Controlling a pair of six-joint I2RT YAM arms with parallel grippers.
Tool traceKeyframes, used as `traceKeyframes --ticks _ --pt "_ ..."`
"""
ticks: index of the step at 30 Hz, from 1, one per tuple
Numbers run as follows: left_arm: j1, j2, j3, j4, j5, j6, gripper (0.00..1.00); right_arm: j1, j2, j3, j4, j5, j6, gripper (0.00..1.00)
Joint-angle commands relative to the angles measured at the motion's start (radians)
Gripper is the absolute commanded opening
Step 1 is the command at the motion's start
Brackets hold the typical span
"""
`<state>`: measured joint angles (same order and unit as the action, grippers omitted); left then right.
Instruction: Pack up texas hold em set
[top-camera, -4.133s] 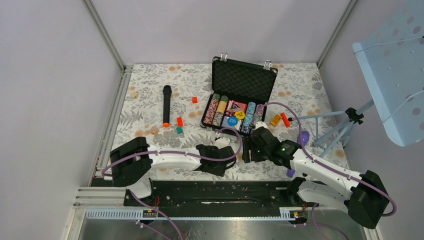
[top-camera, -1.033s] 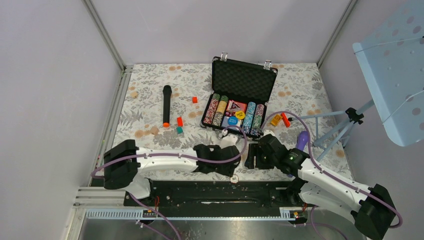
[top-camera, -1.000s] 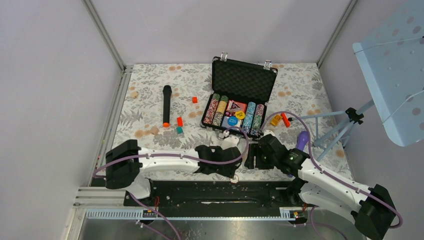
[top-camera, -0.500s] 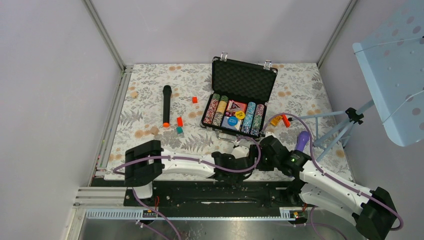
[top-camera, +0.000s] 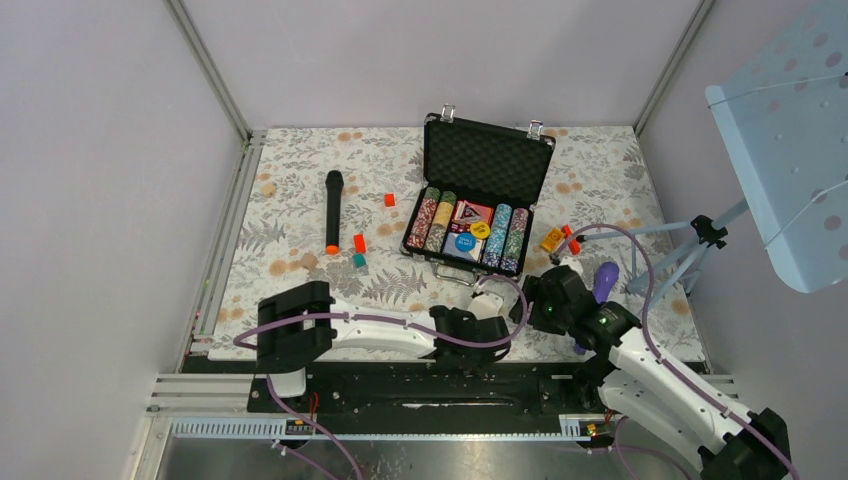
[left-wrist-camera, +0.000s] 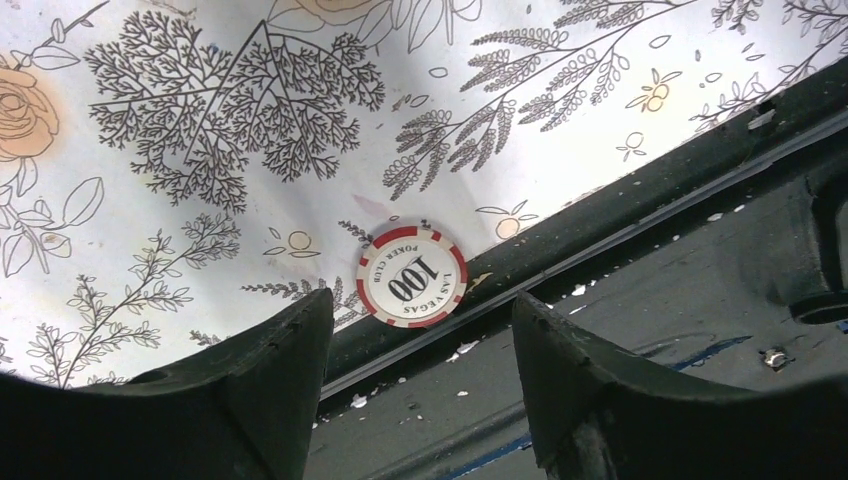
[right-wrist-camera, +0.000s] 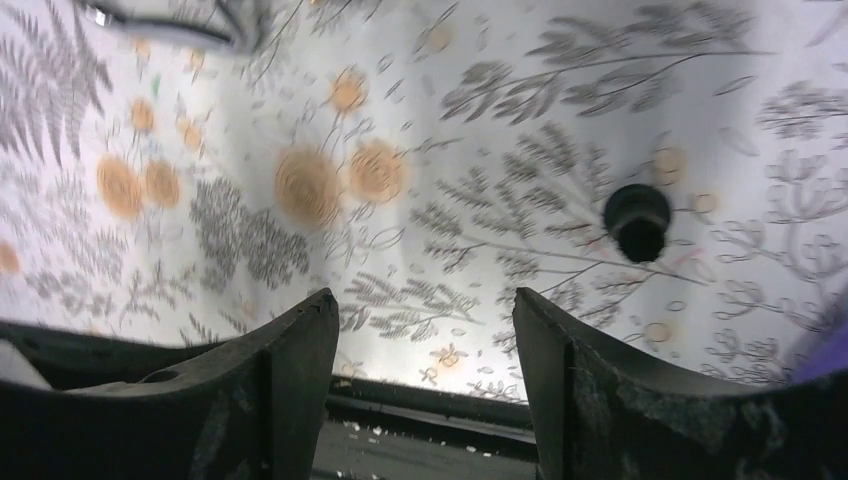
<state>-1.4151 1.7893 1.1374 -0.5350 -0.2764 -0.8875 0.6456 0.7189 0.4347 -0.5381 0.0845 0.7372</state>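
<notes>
The black briefcase (top-camera: 487, 158) stands open at the back, its lid up. Its base (top-camera: 466, 237) holds rows of striped chips, card decks and round yellow and blue buttons. In the left wrist view one white-and-red "100" poker chip (left-wrist-camera: 411, 288) lies flat on the cloth, right at the table's near edge. My left gripper (left-wrist-camera: 420, 297) is open just above it, a finger on each side, touching nothing. From above, the left gripper (top-camera: 472, 348) hides that chip. My right gripper (top-camera: 528, 300) (right-wrist-camera: 422, 295) is open and empty over the cloth.
A black microphone (top-camera: 333, 210) with an orange end lies left of the case, with small red (top-camera: 359, 242) and teal (top-camera: 358, 259) blocks nearby. Orange and red pieces (top-camera: 558, 238) sit right of the case. A tripod (top-camera: 690, 245) and a blue perforated panel (top-camera: 790, 140) stand at the right.
My left arm has swung right and towards the near edge, over the loose chip, and its jaws have widened. My right arm has drawn back to the right.
</notes>
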Motion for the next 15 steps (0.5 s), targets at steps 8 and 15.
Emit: traceKeyframes --ticks 8,15 --pt "-0.008 0.021 0.044 0.022 -0.034 0.007 0.64 -0.154 0.011 0.084 -0.060 0.032 -0.059 0.72" --pt "-0.007 0.035 0.035 0.021 -0.042 0.007 0.60 -0.253 0.040 0.103 -0.054 -0.035 -0.095 0.72"
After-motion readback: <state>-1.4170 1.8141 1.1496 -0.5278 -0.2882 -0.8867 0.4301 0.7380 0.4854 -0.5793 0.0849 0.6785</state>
